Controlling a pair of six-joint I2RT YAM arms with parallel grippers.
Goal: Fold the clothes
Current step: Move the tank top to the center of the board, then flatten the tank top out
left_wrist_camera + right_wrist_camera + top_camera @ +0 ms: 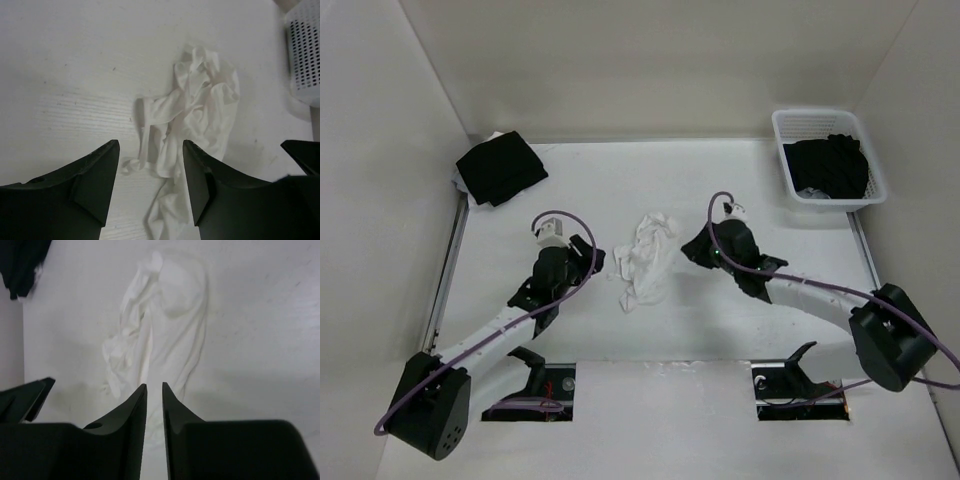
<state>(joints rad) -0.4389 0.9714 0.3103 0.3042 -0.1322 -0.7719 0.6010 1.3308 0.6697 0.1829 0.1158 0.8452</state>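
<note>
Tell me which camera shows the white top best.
Left wrist: the white top fills the middle, its creases sharp and close. The right wrist view shows it blurrier, its near end behind the fingers. The top external view shows it whole but small.

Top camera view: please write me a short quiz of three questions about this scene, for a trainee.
1. True or false: the thin white sleeveless top, made of soft fabric, lies neatly folded on the table.
2. The white plastic mesh basket holding black garments stands at: A the far right corner; B the far left corner; C between the two arms.
3. Fill in: the left hand stands ___, holding nothing.
Key: 1 false; 2 A; 3 open.
</note>
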